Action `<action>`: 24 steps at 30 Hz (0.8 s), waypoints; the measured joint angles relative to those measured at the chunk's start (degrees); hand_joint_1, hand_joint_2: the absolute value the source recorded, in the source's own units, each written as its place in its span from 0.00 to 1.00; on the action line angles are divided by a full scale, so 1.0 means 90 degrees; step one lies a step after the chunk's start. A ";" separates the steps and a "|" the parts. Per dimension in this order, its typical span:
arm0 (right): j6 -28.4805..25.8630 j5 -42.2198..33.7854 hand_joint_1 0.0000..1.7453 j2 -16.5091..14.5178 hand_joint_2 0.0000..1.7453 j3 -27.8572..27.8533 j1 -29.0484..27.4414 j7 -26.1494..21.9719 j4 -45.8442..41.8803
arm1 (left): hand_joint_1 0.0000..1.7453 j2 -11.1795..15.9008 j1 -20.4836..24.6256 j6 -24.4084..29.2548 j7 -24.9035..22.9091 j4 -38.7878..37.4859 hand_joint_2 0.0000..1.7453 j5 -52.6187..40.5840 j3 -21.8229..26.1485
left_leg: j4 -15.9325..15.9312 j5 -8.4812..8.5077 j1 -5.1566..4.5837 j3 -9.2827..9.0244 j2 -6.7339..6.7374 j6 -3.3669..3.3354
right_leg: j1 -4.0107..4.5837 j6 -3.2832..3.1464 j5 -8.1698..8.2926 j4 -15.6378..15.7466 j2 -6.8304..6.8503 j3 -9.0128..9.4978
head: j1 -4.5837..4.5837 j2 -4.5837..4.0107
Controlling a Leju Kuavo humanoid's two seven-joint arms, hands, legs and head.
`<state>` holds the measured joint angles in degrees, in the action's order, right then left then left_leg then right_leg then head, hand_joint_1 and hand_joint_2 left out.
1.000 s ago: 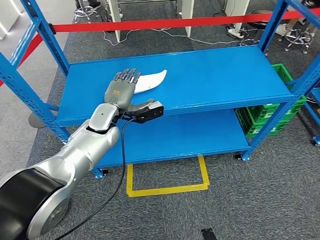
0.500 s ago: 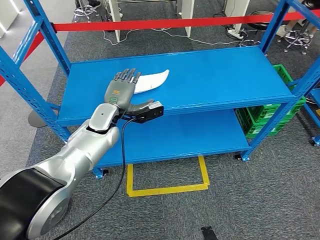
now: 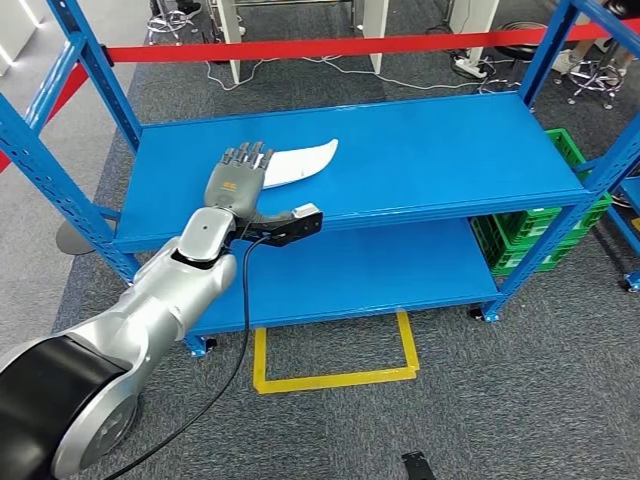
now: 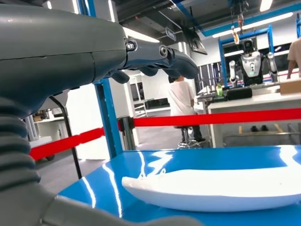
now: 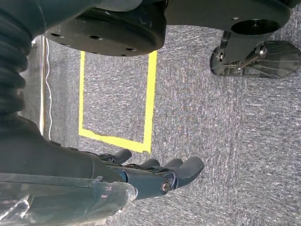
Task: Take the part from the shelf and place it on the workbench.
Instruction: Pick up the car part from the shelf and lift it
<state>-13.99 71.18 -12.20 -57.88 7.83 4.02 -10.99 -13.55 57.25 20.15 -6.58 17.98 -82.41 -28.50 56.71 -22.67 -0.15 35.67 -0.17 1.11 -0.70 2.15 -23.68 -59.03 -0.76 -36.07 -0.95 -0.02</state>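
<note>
Left hand (image 3: 235, 182) hovers, fingers (image 4: 167, 56) spread, over the white part (image 3: 302, 163) at its 1 o'clock on the shelf (image 3: 423, 150); lower squarely before closing.

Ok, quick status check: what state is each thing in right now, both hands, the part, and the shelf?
left hand: open, fingers spread over the near end of the part, not gripping it.
white part: lying flat on the top shelf, not lifted.
right hand: hanging over the grey floor, fingers loosely extended, holding nothing.
blue shelf: top level carries the part.
green crate: on the floor behind the shelf's right end.
</note>
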 joint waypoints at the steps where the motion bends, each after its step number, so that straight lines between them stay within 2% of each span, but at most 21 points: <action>1: 0.0000 0.0000 0.00 0.0000 1.00 0.0000 0.0000 0.0000 0.0000 | 0.00 0.0003 0.0001 -0.0047 -0.0029 -0.0003 1.00 -0.0019 -0.0004 | 0.0000 0.0000 0.0000 0.0000 0.0000 0.0000 | 0.0000 0.0000 0.0000 0.0000 0.0000 0.0000 | 0.0001 0.0000; 6: 0.0000 0.0001 0.00 0.0000 1.00 0.0000 0.0000 0.0000 0.0000 | 0.00 0.0010 0.0003 -0.0163 -0.0108 -0.0012 1.00 -0.0070 -0.0022 | 0.0000 0.0000 0.0000 0.0000 0.0000 0.0000 | 0.0000 0.0000 0.0000 0.0000 0.0000 0.0000 | 0.0000 0.0000; 12: 0.0000 0.0020 0.00 0.0000 1.00 0.0000 0.0001 0.0001 0.0000 | 0.00 0.0038 0.0043 -0.0677 -0.0377 -0.0068 1.00 -0.0157 -0.0126 | 0.0000 0.0000 -0.0001 0.0001 0.0000 -0.0001 | -0.0001 0.0000 0.0000 0.0000 0.0001 0.0000 | -0.0001 0.0000; 16: 0.0000 0.0049 0.00 0.0000 1.00 0.0000 0.0003 0.0007 0.0000 | 0.00 0.0059 0.0037 -0.0752 -0.0415 -0.0104 0.00 -0.0113 -0.0131 | 0.0000 0.0000 -0.0001 0.0001 0.0000 -0.0002 | 0.0000 0.0000 0.0000 0.0000 0.0001 0.0000 | 0.0001 0.0000; 24: 0.0000 0.0107 0.00 0.0000 1.00 0.0000 0.0005 0.0017 0.0000 | 0.00 0.0095 -0.0068 -0.0198 -0.0247 -0.0137 0.00 0.0079 -0.0092 | 0.0000 -0.0001 -0.0001 0.0002 0.0000 -0.0003 | -0.0001 0.0000 0.0000 0.0000 0.0002 0.0000 | 0.0000 0.0000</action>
<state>-13.99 72.14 -12.20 -57.88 7.88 4.17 -10.99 -12.70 56.64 18.37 -8.80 16.74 -81.69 -29.33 56.71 -22.67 -0.16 35.69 -0.17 1.08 -0.70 2.16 -23.68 -59.03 -0.74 -36.07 -0.95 -0.02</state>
